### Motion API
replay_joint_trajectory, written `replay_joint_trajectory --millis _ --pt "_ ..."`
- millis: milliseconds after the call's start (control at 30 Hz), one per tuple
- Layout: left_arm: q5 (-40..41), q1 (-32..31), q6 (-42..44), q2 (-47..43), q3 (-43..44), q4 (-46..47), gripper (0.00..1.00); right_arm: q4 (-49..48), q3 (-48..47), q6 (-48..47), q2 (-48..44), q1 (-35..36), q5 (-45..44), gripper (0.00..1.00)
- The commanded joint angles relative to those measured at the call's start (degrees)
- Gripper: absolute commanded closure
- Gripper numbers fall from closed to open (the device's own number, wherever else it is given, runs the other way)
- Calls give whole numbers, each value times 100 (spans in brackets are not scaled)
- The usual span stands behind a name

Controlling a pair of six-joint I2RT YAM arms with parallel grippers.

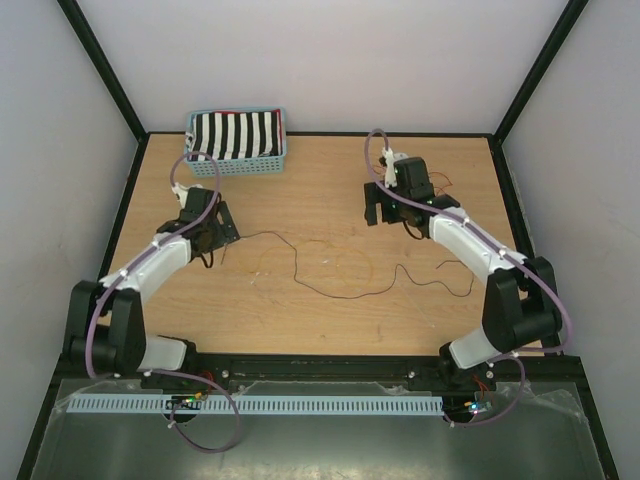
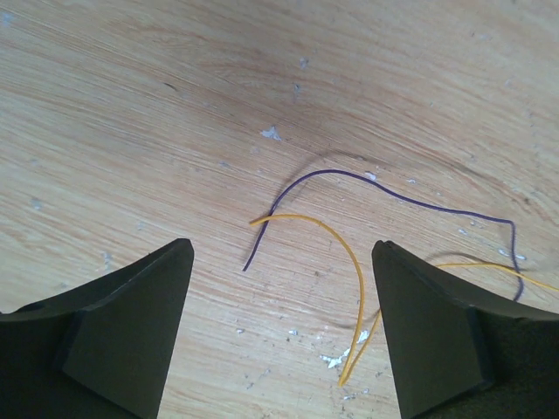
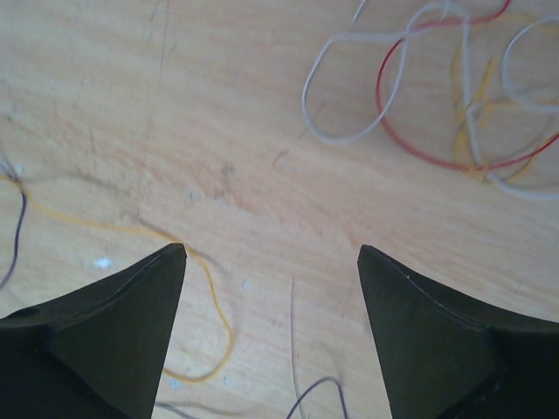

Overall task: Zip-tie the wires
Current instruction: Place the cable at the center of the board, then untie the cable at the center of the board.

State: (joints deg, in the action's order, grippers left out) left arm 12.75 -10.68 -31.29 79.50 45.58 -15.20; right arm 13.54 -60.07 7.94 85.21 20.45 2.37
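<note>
The wires [image 1: 330, 292] lie loose and spread over the wooden table between the two arms. In the left wrist view a dark purple strand [image 2: 393, 194] and an orange strand [image 2: 345, 253] rest flat on the wood. My left gripper [image 2: 280, 245] hangs above them, open, touching neither. In the right wrist view white [image 3: 349, 131] and red [image 3: 410, 144] loops lie ahead of the fingers, while an orange strand [image 3: 214, 323] and a dark one [image 3: 319, 388] lie below them. My right gripper [image 3: 271, 249] is open with nothing held. In the top view the left gripper [image 1: 222, 227] and right gripper [image 1: 384, 208] sit at opposite ends of the wire spread.
A blue basket [image 1: 238, 165] holding black-and-white striped cloth stands at the back left of the table [image 1: 300, 200]. Black frame rails border the tabletop. White walls enclose the back and sides.
</note>
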Motion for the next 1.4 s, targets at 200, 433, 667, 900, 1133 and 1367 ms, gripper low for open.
replay_joint_trajectory --millis 200,433,667,900,1133,1367 --pt "-182 261 580 -1379 -188 -112 1 -205 -1539 302 1456 -509 -426 12" --pt "-1650 260 1324 -2299 -218 765 1 -153 -2446 248 2499 -668 -608 19" --pt "-2487 252 1475 -2409 58 792 1 26 -2844 136 2923 -733 -1081 21" --pt "-2656 254 1449 -2214 109 803 1 113 -2754 5 2977 -770 -1527 22" --pt "-2788 221 1488 -1995 180 838 3 140 -2574 107 3090 -849 -1375 36" --pt "-2904 220 1540 -1990 282 836 9 166 -2492 172 3179 -849 -1230 56"
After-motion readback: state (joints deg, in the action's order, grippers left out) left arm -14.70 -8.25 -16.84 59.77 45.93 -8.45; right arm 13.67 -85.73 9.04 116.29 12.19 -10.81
